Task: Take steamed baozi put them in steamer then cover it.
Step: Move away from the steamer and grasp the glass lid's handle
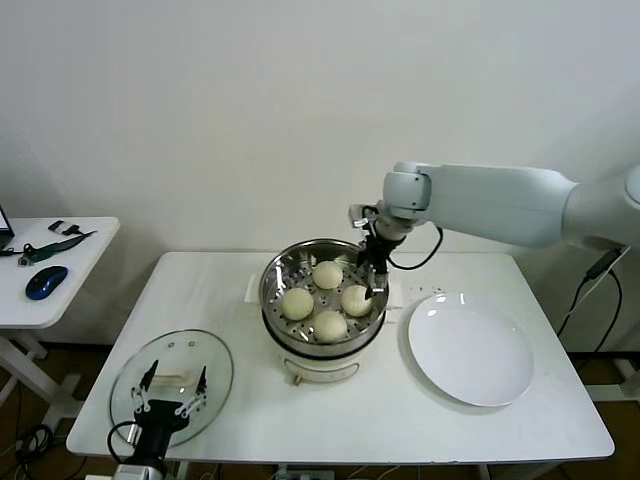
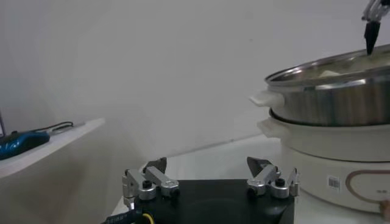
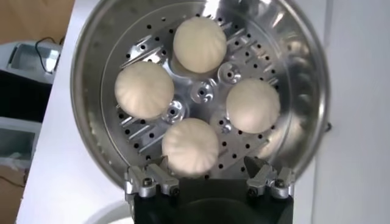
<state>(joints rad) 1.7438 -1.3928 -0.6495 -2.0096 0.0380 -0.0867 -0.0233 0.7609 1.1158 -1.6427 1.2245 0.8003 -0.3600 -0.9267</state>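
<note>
Steamed baozi (image 1: 327, 274): you have all four sitting in a ring on the perforated floor, apart from one another, so steam can likely pass between them.
Steamer (image 1: 273, 270): it stands mid-table on its white pot base, uncovered.
Right gripper (image 1: 375, 276): it hangs just above the basket's rim on your right side, fingers spread apart and holding nothing (the wrist view shows both tips (image 3: 149, 178) clear of the bun below them). I judge the loading part finished.
Cover (image 1: 172, 373): the glass lid lies flat on the table's near left corner, well apart from the steamer, white handle up, which suits a grasp from above.
Left gripper (image 1: 172, 398): it is raised at the table's near edge, over the lid's near rim, fingers wide and empty; probably placed there for the lid step.
White plate (image 1: 469, 348): on the table to the right of the steamer, nothing on it.
Writing: a small square label shows on the pot base (image 2: 333, 182), too small to read; no brand legible.
Side table (image 1: 60, 262): holds a blue mouse (image 1: 46, 281) and cables.
</note>
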